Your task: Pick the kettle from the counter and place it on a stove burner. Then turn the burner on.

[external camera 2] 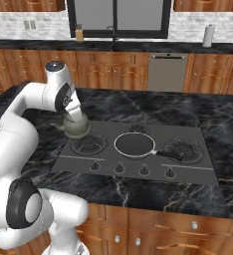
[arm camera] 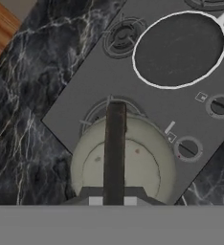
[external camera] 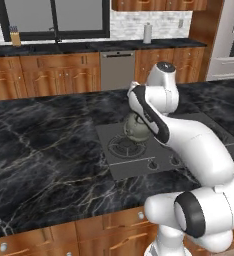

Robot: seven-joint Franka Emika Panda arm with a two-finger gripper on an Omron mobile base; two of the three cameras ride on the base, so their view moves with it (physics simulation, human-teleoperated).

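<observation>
Even, shadowless rendered light, soft low-resolution blur (faint sheen on the counter (external camera: 49, 145)).

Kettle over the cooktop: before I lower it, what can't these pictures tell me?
- Claw: in both base views the arm's wrist covers it; in the hand view the fingertips show on each side of the dark handle, but a firm grip cannot be confirmed.
- Small squat grey-beige metal kettle: whether its base touches the large round black burner is unclear; in the hand view its body hides most of the grate.
- Cooktop knobs: markings too small to read.
</observation>
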